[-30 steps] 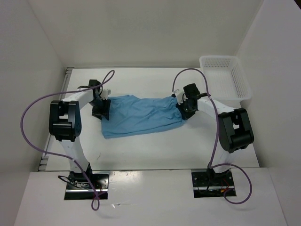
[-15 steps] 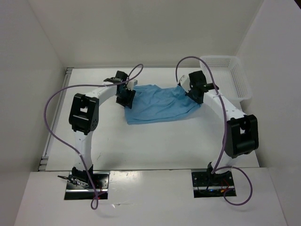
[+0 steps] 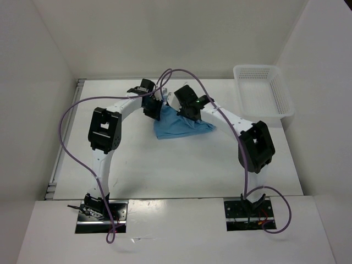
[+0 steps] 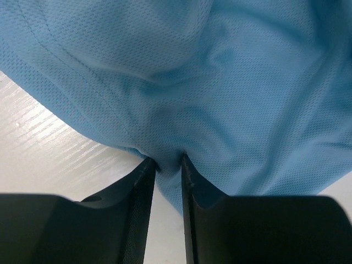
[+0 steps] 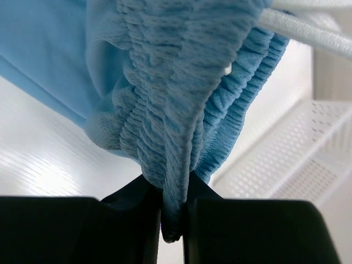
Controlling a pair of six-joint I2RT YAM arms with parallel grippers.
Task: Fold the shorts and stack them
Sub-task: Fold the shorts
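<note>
We have swung both ends of the shorts (image 3: 184, 127) together; left gripper (image 4: 165, 165) and right gripper (image 5: 173, 190) each clamp fabric. We should align edges before lowering them.

Each arm is white tubing with chunky black joint housings, left arm (image 3: 121, 107) and right arm (image 3: 228, 116) alike. Purple cables (image 3: 62, 142) trail off both. The left tool (image 4: 168, 160) has matte black fingers (image 4: 137, 214).
</note>
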